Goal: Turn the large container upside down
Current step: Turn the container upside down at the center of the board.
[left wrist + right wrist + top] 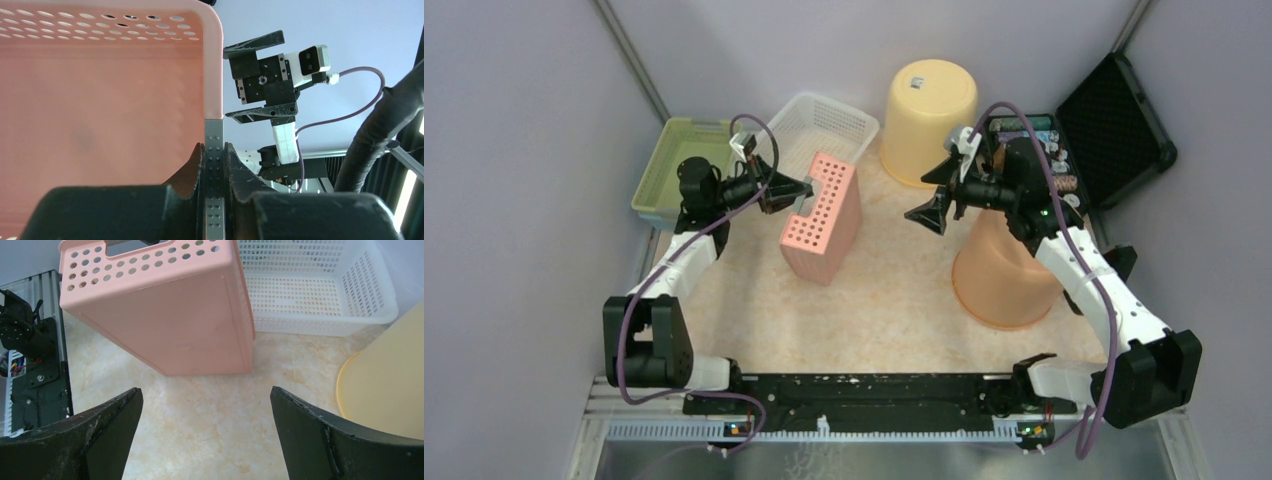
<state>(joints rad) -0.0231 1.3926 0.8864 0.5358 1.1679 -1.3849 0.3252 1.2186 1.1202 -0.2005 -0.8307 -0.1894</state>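
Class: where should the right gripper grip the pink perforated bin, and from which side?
Likely the top wall at its handle slot, from above on the right. The pink bin stands on edge, its broad flat base facing the open right gripper, offering nothing to pinch; the left gripper clamps the opposite rim.

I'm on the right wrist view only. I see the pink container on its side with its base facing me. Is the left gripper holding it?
Observer: Yes. The left wrist view shows the left gripper shut on the edge of the pink container wall.
Operator: Is anything under my arm that I can't see?
Observer: Yes. The top view shows an orange bucket standing beneath the right arm.
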